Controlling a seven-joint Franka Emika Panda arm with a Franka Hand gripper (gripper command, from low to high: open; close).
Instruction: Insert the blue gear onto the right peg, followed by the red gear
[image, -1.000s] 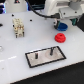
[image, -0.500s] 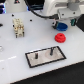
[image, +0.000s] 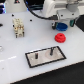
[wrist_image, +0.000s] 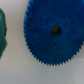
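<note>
In the exterior view the tool (image: 61, 22) hangs directly over the blue gear (image: 61, 26) beside the red gear (image: 60, 37), apparently lining up a grasp, well apart from the right peg (image: 50, 50), while the wrist view shows the blue gear (wrist_image: 54, 34) flat on the surface (wrist_image: 15, 70), only one of the fingers seen, so I cannot tell their state.

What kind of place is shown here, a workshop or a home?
Probably a robotics lab bench: a bare white table bears test parts, among them a blue gear, a red gear and a black-rimmed base plate with two pegs.

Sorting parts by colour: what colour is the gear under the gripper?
Bright blue gear; the wrist view shows it best.
</note>
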